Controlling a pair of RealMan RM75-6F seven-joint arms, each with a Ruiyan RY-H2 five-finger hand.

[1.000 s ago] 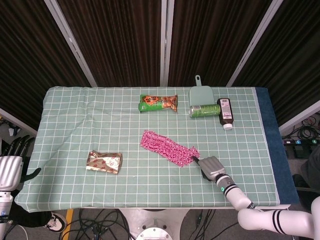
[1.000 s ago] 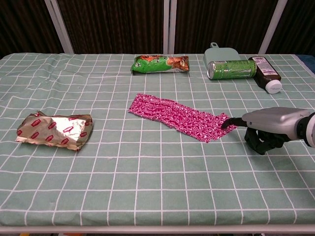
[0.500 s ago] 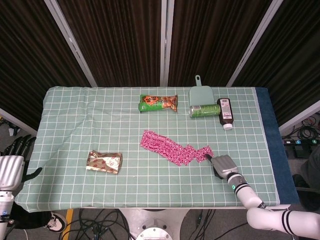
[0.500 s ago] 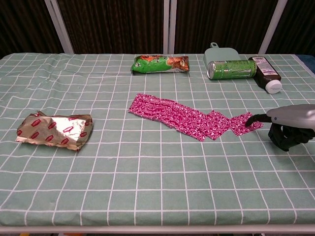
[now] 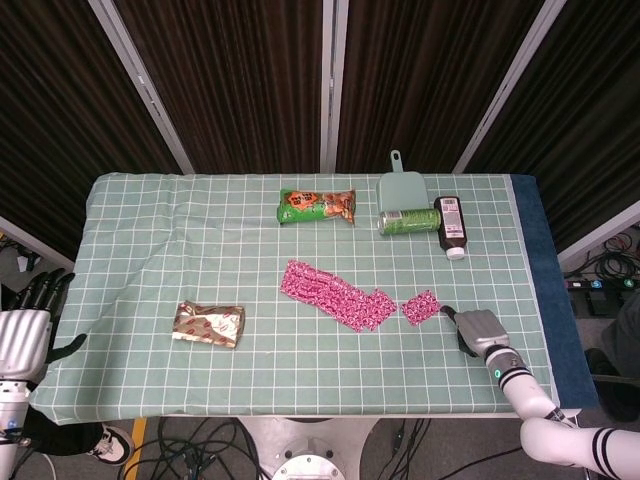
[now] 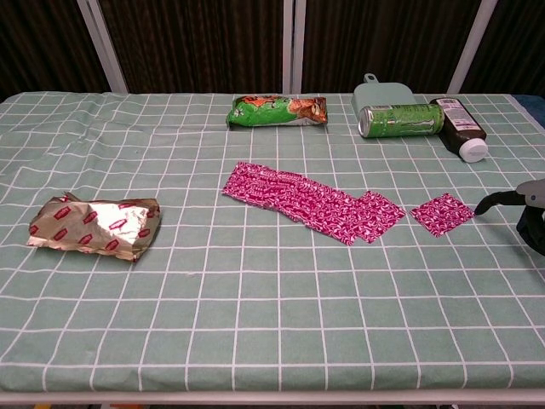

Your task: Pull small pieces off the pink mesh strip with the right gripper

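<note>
The pink mesh strip (image 5: 334, 296) lies mid-table, with a small torn piece (image 5: 420, 306) lying apart at its 3 o'clock. The right hand (image 5: 478, 328), farther toward 3 o'clock, holds nothing; most of its fingers are curled under. No label is readable on the green can (image 6: 400, 119).

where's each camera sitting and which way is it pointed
Head view: sits high above the near edge and looks steeply down on the whole green checked tablecloth; shows the left hand off the table's left edge and the right hand beside the small torn-off pink mesh square.
Chest view: sits low at the near edge and looks across the table toward the dark curtains; only the right hand shows, at the right border.
Shared: the long pink mesh strip, the torn square, the crumpled foil wrapper.
</note>
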